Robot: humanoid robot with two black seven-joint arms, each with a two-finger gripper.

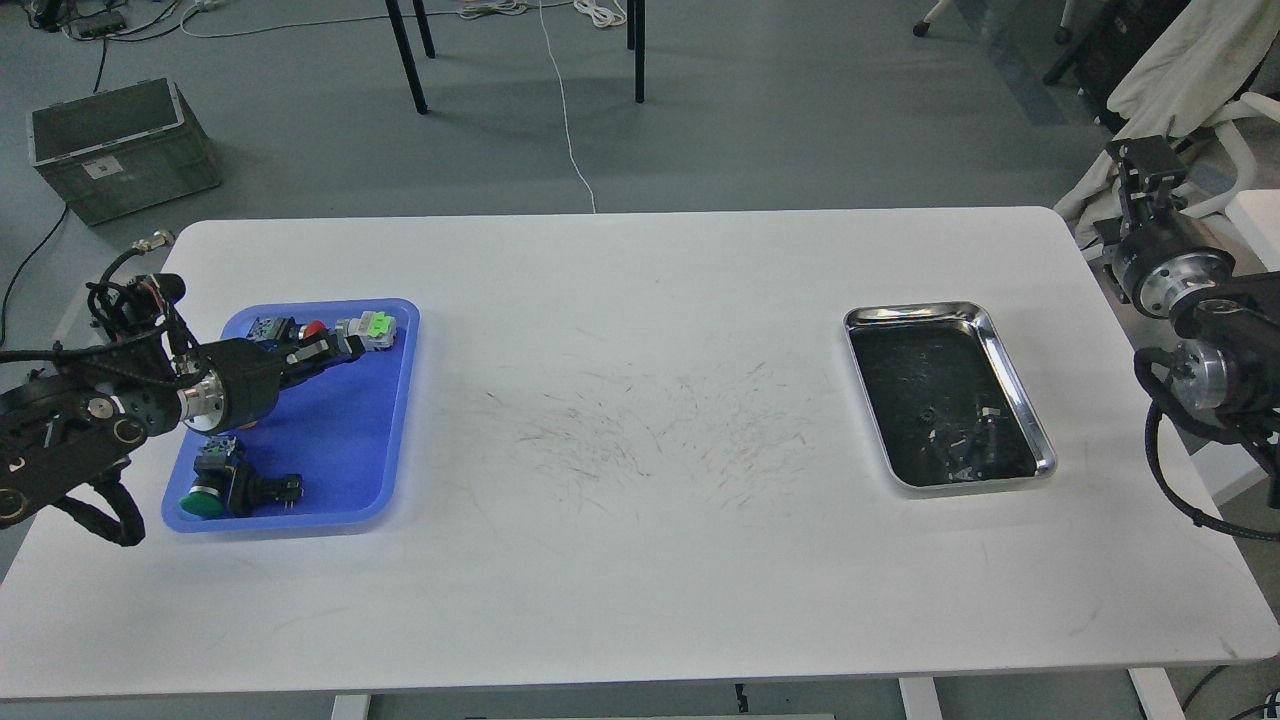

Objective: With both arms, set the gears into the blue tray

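Observation:
The blue tray [345, 450] lies at the table's left end and holds several push-button switches. My left gripper [340, 350] reaches in from the left and hangs low over the tray's far half, pointing right, just short of the red-capped switch [314, 328] and the green-and-white switch [372, 326]. Its dark fingers lie too close together to tell apart. A tiny dark ring that may be a gear [928, 413] sits in the steel tray [1010, 370] among other small dark bits. My right gripper [1142, 160] is off the table's right edge, seen end-on.
A green-capped switch [204, 502] and a black one [266, 488] lie in the blue tray's near corner. The white table [640, 560] has scuff marks in the middle. A grey crate [120, 145] and chair legs stand on the floor beyond.

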